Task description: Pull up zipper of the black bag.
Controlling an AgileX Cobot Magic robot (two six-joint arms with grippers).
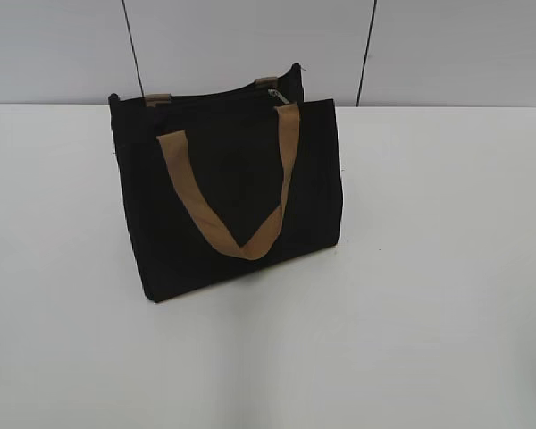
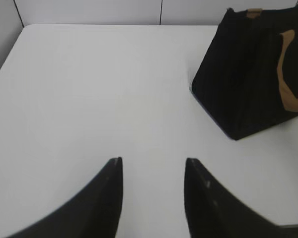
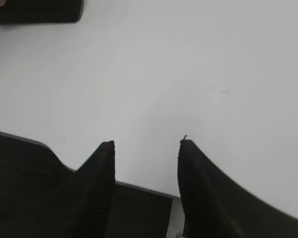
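Note:
The black bag (image 1: 228, 197) stands upright on the white table, a tan strap handle (image 1: 225, 201) hanging down its front. The zipper runs along its top edge, with the silver slider (image 1: 278, 95) near the right end. The bag also shows at the upper right of the left wrist view (image 2: 248, 74), and its bottom corner at the top left of the right wrist view (image 3: 35, 11). My left gripper (image 2: 153, 159) is open and empty over bare table, left of the bag. My right gripper (image 3: 146, 143) is open and empty, well away from the bag. Neither gripper shows in the exterior view.
The white table (image 1: 447, 295) spreads around the bag. A grey panelled wall (image 1: 62, 49) rises behind the table's far edge. A flat black part (image 3: 139, 210) lies under my right gripper at the table's near edge.

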